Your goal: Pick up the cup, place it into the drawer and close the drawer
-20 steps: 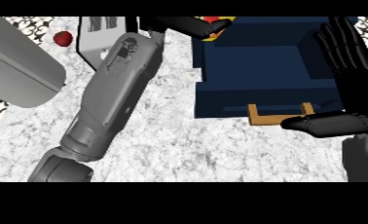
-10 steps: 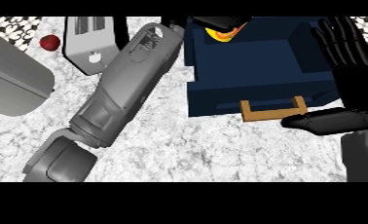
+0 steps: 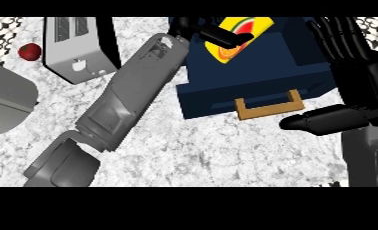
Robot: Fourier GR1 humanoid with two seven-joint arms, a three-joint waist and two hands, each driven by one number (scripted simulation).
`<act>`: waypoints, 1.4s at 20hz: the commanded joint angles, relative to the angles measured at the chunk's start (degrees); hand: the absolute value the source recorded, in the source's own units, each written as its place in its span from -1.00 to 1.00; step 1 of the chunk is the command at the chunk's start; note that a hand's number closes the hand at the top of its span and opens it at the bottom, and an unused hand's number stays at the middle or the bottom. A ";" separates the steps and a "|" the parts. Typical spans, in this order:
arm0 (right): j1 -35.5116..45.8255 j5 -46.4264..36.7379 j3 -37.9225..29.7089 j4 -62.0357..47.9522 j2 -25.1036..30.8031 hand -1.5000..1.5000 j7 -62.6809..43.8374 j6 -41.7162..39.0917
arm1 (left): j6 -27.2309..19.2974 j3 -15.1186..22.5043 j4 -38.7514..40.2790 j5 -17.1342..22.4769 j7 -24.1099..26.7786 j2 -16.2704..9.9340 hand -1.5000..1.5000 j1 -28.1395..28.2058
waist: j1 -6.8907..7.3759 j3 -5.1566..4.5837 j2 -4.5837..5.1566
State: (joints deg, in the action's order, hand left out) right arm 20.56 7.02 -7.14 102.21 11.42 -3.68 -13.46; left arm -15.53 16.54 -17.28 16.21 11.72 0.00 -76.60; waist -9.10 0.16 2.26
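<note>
Yellow cup (image 3: pixel 235 38) pinched by left hand (image 3: pixel 214 33) hangs over the open drawer (image 3: pixel 255 81) for dropping in; right hand (image 3: pixel 347 84) spread at three o'clock, near its handle (image 3: pixel 269 107)

No readable text, label or number seen anywhere. Yellow cup (image 3: pixel 235 36) carried only red-green pattern, no letters; silver toaster (image 3: pixel 74 49) bears a white apple-shaped mark.

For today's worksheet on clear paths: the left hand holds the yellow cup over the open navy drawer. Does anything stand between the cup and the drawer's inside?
Nothing visible does. The left hand is curled round the cup right over the drawer, whose inside shows only dark blue. The right hand rests open at the drawer's right side, out of the way.
</note>
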 commanded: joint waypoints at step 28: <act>-4.95 -21.27 23.46 -1.32 9.29 -1.00 -3.22 -15.60 | -0.85 -2.86 -4.77 22.03 20.24 0.00 -1.00 6.85 | 6.17 -0.10 -1.34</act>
State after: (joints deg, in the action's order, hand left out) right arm 17.77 -3.88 12.96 102.37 21.12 -9.02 -33.07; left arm -17.06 14.45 -21.93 36.42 29.47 -0.01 -71.46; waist -4.83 0.04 1.10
